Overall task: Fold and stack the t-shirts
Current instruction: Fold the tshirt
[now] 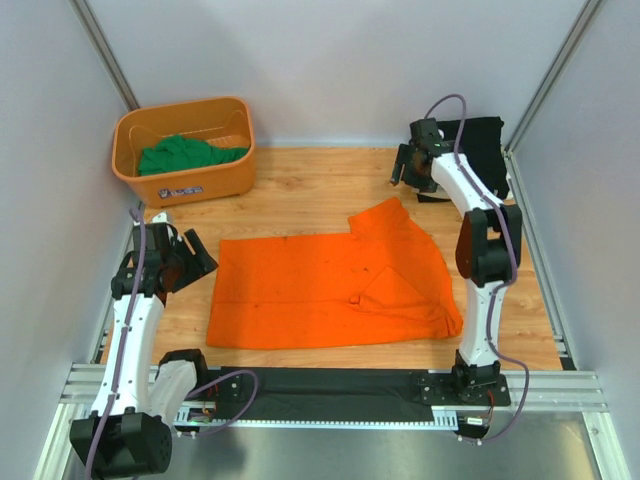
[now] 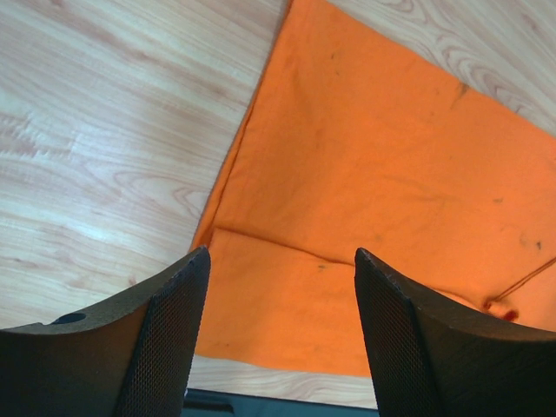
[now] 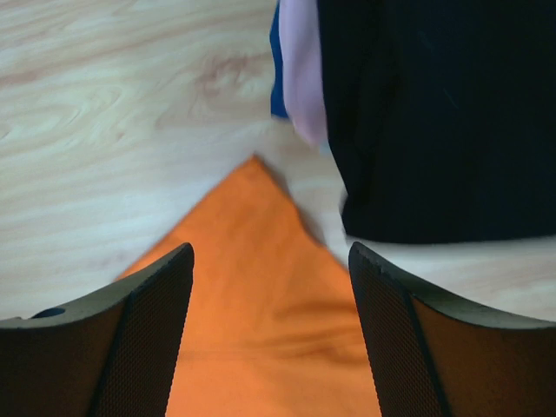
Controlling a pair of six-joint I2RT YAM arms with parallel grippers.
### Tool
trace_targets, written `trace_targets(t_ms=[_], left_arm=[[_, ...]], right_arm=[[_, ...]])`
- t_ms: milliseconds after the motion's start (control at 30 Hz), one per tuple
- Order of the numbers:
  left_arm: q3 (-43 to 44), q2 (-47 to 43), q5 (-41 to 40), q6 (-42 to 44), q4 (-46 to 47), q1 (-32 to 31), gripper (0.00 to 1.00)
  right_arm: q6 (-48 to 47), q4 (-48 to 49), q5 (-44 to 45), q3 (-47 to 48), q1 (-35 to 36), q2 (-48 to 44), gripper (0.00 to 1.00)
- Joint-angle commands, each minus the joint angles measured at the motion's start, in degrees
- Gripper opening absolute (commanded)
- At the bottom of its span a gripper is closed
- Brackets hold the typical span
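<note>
Orange basket (image 1: 226, 178) around green t-shirt (image 1: 186, 155)

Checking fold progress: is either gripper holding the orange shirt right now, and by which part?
Nothing is held. The left gripper and the right gripper are both open and empty; the orange t-shirt lies free on the table.

We see a robot lab: plain grey walls (image 1: 330, 60), a wooden table (image 1: 300, 190), and two robot arms (image 1: 485, 300) bolted to metal rails (image 1: 560, 385).

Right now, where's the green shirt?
In the top view, the green shirt lies bunched inside the basket at the far left, apart from the orange shirt spread mid-table.
</note>
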Motion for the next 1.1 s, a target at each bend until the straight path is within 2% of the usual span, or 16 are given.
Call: trace_targets(t_ms=[0, 133, 433, 467, 567, 633, 733, 833, 867, 933, 1067], left_arm=[[-0.27, -1.53, 2.55, 2.58, 4.42, 0.09, 0.74], [-0.10, -0.22, 3.43, 2.76, 4.34, 0.09, 0.74], [-0.01, 0.49, 4.22, 2.85, 4.42, 0.18, 0.73], [-0.01, 0.58, 4.31, 2.85, 4.42, 0.09, 0.73], [-0.10, 0.58, 3.79, 2.59, 4.51, 0.09, 0.73], [-0.01, 0.84, 3.52, 2.59, 4.51, 0.09, 0.73], [0.25, 1.28, 3.08, 2.67, 4.42, 0.09, 0.72], [0.25, 1.28, 2.64, 2.59, 4.34, 0.09, 0.72], [0.34, 1.37, 2.21, 2.50, 4.42, 0.09, 0.72], [0.95, 2.07, 1.42, 2.67, 4.42, 0.09, 0.72], [3.06, 5.93, -0.26, 2.85, 5.21, 0.09, 0.71]], right_arm=[[-4.05, -4.06, 5.37, 11.37, 1.55, 8.35, 0.73], [-4.75, -6.08, 7.49, 18.36, 2.00, 15.66, 0.73], [-3.96, -3.54, 7.23, 14.50, 4.02, 18.92, 0.65], [-3.96, -3.54, 7.14, 13.72, 4.02, 19.09, 0.59], [-2.91, -2.92, 6.79, 11.52, 4.28, 18.83, 0.50], [-2.29, -2.40, 6.35, 10.55, 4.28, 18.92, 0.49], [-1.59, -1.61, 4.07, 8.88, 4.28, 19.18, 0.39], [-0.53, -0.73, 1.78, 6.51, 4.37, 18.74, 0.24], [-0.10, -0.20, 1.34, 5.81, 4.46, 18.13, 0.12], [-0.01, 1.38, 0.37, 3.62, 4.63, 16.91, 0.00], [0.87, 5.51, 0.98, -2.10, 5.51, 13.21, 0.00]])
